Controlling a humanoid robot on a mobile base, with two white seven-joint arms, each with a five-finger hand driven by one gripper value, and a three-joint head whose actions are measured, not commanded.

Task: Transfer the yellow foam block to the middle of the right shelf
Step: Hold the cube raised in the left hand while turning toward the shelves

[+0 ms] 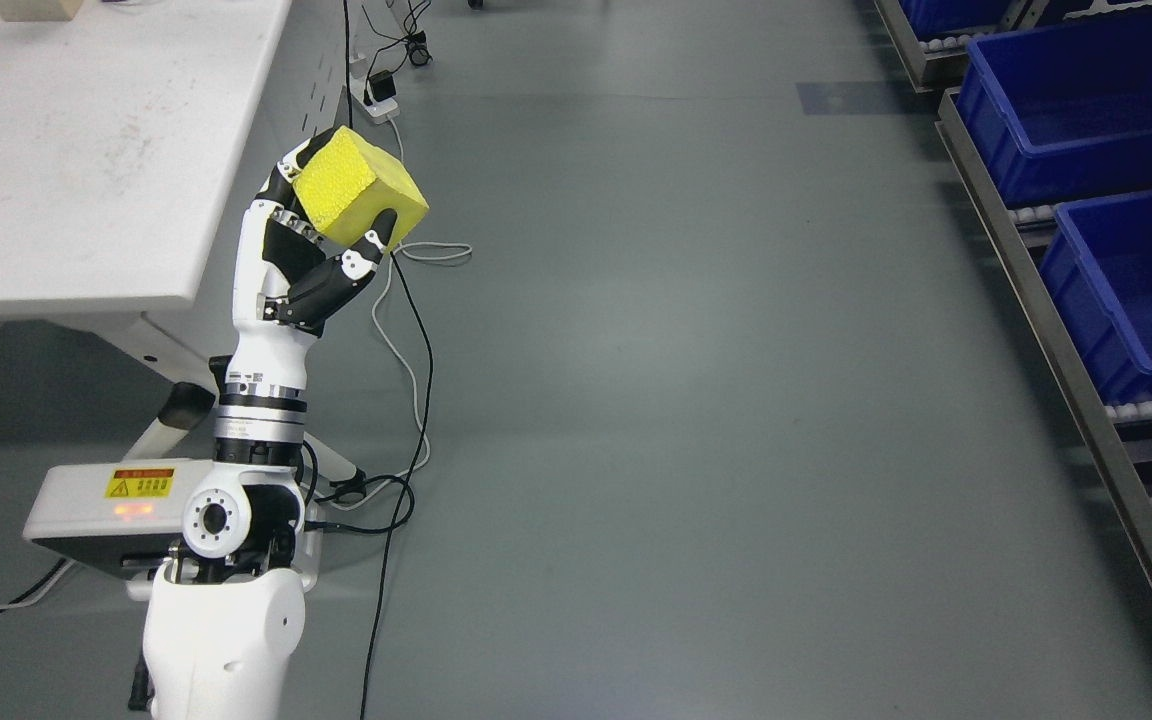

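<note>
The left hand point(311, 255), white with black joints, rises from the lower left on an upright forearm and holds the yellow cube-shaped foam block point(361, 187) aloft over the grey floor point(686, 400). Its fingers point(288, 185) are curled around the block: several wrap the far left side and top corner, while the thumb presses up against the lower right face, so the block is pinched between them and sits tilted, one corner pointing up. The block is held in the air just off the right edge of the white counter point(86, 150), touching neither it nor the floor. Black and white cables point(416, 330) trail across the floor below the hand. Well apart, along the right edge of the view, stands a metal shelf rack point(1046, 310) carrying open blue plastic bins point(1086, 100), one behind another. No right hand shows.
</note>
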